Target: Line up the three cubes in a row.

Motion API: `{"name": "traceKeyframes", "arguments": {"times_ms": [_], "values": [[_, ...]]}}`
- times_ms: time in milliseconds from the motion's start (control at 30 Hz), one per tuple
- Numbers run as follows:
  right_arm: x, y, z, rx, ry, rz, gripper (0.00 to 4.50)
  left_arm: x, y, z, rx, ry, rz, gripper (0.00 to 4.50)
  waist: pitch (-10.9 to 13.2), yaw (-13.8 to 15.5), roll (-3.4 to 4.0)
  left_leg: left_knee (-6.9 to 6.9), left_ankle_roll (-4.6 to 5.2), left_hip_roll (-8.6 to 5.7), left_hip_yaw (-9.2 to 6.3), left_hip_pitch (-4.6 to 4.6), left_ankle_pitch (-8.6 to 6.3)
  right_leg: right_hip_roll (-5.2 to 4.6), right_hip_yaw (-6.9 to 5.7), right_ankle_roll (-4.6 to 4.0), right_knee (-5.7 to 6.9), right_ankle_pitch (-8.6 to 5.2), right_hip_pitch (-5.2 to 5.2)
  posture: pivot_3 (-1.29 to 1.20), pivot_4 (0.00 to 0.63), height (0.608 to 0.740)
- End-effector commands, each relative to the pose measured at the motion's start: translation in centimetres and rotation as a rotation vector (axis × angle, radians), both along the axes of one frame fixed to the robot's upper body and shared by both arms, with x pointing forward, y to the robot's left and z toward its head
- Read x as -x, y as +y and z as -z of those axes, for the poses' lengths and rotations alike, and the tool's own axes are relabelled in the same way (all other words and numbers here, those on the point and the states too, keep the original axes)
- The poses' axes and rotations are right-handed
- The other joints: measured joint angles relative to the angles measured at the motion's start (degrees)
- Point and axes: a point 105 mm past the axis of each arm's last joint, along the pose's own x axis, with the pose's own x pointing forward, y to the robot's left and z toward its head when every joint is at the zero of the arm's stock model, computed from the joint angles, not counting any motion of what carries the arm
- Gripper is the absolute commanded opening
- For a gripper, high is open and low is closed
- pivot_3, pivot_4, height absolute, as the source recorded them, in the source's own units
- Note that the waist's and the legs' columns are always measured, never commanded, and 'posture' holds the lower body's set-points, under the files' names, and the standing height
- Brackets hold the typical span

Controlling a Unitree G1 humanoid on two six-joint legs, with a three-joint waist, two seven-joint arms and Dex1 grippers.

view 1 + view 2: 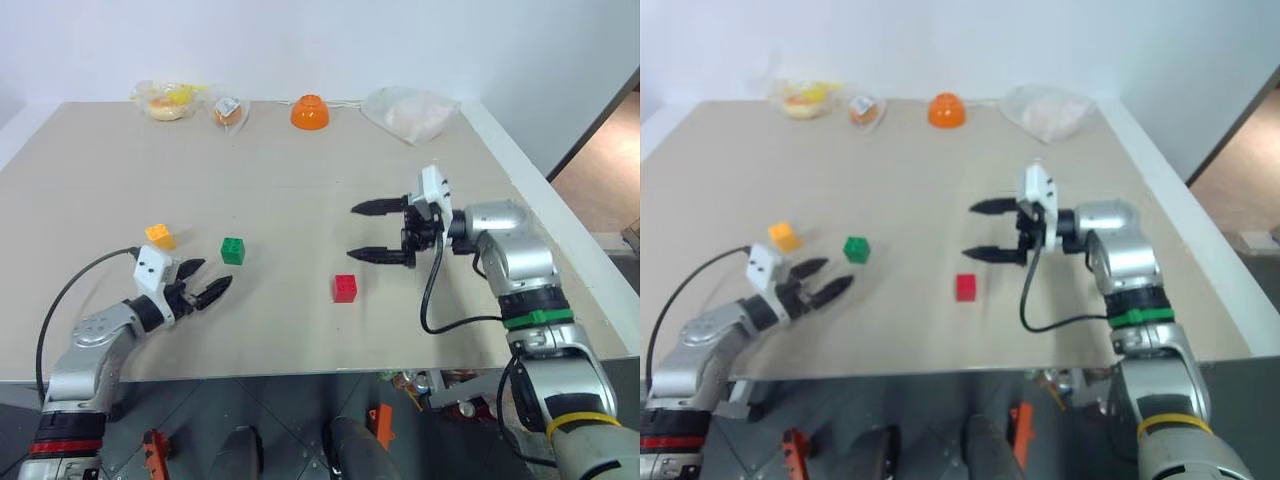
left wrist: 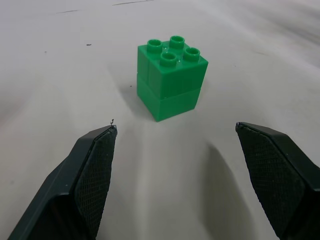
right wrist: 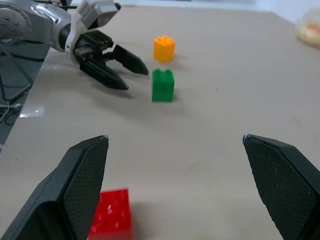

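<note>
Both claws hover over a beige table (image 1: pixel 300 200) with fingers spread apart, holding nothing. Right gripper (image 1: pixel 380 232) hangs just beyond the red cube (image 1: pixel 345 288); left gripper (image 1: pixel 205 282) points at the green cube (image 1: pixel 233 250), near but not touching. Three cubes in all: green sits left of the red, and the yellow-orange cube (image 1: pixel 160 236) lies farther left. One orange bowl (image 1: pixel 310 112) and three clear bags rest at the far edge. No writing is readable.

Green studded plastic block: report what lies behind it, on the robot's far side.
Behind the green studded plastic block lies bare tabletop, then a small clear bag at the far edge. Nothing is hidden.
</note>
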Motion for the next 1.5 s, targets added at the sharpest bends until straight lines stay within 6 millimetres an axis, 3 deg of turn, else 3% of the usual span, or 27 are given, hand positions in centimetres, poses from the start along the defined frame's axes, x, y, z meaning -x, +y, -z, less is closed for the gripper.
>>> {"name": "traceKeyframes", "arguments": {"times_ms": [33,367,633,667,867,1067,1267,1400,1500], "values": [[0.4,0.3,-2.0,-0.026,-0.068,-0.013,4.47,-0.7,-0.7,-1.1,-0.001,-0.026,-0.001,3.95,0.0,0.0,0.0,0.02,0.0,0.01,0.0,0.01,0.0,0.01,0.0,0.0,0.0,0.02,0.0,0.0,0.15,0.74],[0.5,0.3,-2.0,-0.038,-0.067,0.002,4.47,-3.8,-2.3,-2.4,0.024,-0.019,-0.107,3.95,0.0,0.0,0.0,0.17,0.02,-0.01,0.0,-0.02,0.02,0.02,0.02,0.07,0.01,0.13,0.04,0.0,0.15,0.74],[0.6,0.1,-2.0,-0.047,-0.071,0.022,4.47,-4.3,-3.1,-2.1,0.033,0.011,-0.126,3.95,0.0,-0.1,-0.01,0.17,0.02,-0.01,-0.02,-0.02,0.02,0.04,0.02,0.08,0.01,0.13,0.03,0.0,0.15,0.74],[0.6,0.1,-2.0,-0.048,-0.071,0.024,4.5,-4.3,-3.1,-2.1,0.036,0.012,-0.128,3.41,0.0,-0.1,-0.01,0.17,0.02,-0.01,-0.01,-0.02,0.02,0.04,0.02,0.08,0.01,0.14,0.03,0.0,0.15,0.74],[0.5,0.0,-1.8,-0.049,-0.071,0.033,4.5,-4.7,-1.7,-1.9,0.024,0.025,-0.192,1.51,0.0,-0.1,-0.01,0.17,0.02,-0.02,-0.01,-0.03,0.02,0.03,0.03,0.09,0.01,0.14,0.03,0.0,0.15,0.74],[0.4,0.1,-1.8,-0.048,-0.074,0.037,4.5,-5.2,-1.6,-2.1,0.018,0.018,-0.189,1.38,0.0,-0.1,-0.01,0.19,0.01,-0.02,-0.01,-0.01,0.03,0.04,0.03,0.09,0.01,0.17,0.03,0.0,0.15,0.74],[0.4,0.1,-1.8,-0.041,-0.074,0.034,4.5,-4.4,-3.8,-3.7,-0.003,-0.086,0.075,1.38,0.0,-0.1,0.0,0.19,0.0,-0.02,0.0,-0.02,0.03,0.04,0.03,0.1,0.0,0.17,0.03,0.0,0.15,0.74],[0.8,-0.2,-2.1,-0.045,-0.055,0.02,4.5,-1.9,-5.2,-3.8,-0.098,-0.154,0.394,1.38,0.0,-0.1,0.0,0.18,-0.01,-0.03,0.01,-0.05,0.03,0.03,0.04,0.1,-0.01,0.15,0.03,0.0,0.15,0.74],[1.9,-1.0,-1.9,-0.036,-0.01,-0.004,4.5,0.1,-5.8,-2.6,-0.206,-0.154,0.642,1.38,0.0,-0.1,0.0,0.12,0.0,-0.02,0.02,-0.05,0.03,0.03,0.03,0.04,-0.01,0.11,0.0,0.0,0.15,0.74]]}}
